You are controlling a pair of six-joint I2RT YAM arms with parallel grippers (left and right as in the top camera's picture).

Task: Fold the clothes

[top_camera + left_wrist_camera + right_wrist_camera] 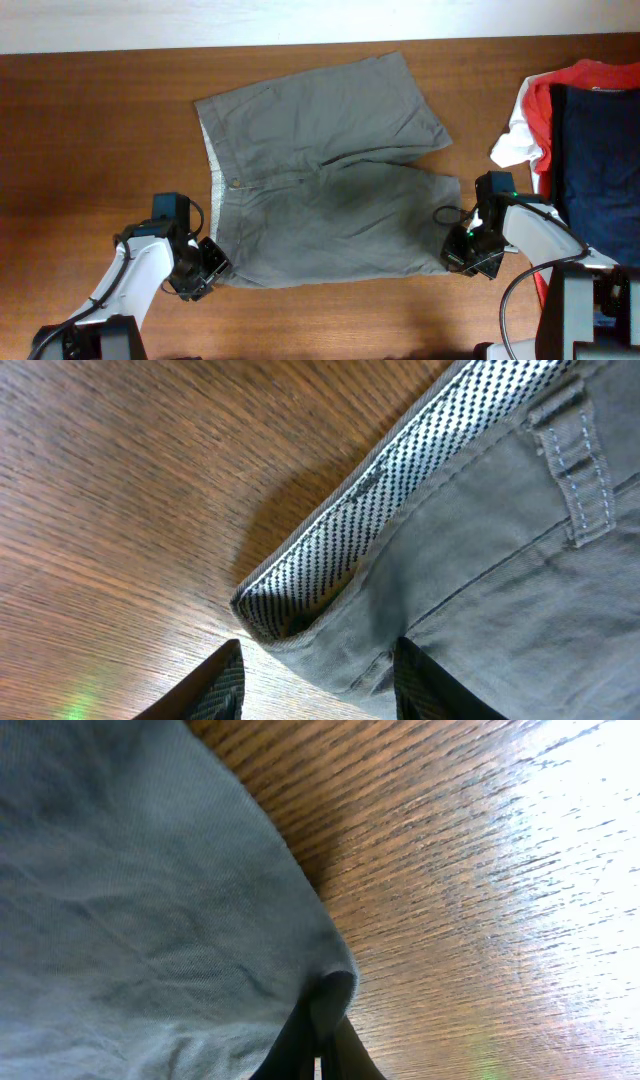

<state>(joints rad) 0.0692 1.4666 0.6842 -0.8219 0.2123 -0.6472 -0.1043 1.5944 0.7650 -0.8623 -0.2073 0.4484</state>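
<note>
The clothes [320, 190], grey-olive shorts, lie flat mid-table with the waistband to the left and both legs pointing right. My left gripper [208, 270] sits at the near waistband corner. In the left wrist view its jaws [318, 690] stand open, with the corner of the clothes [500, 560] and its checked lining between them, unpinched. My right gripper [458, 255] is at the near leg's hem corner. In the right wrist view it [322, 1020] is shut on a fold of the clothes [130, 900], low over the wood.
A red-orange garment [545, 100] with a white edge [515, 148] and a navy blue garment [595, 170] are piled at the right edge, just behind my right arm. Brown wooden table [100, 130] surrounds the shorts; its far edge runs along the top.
</note>
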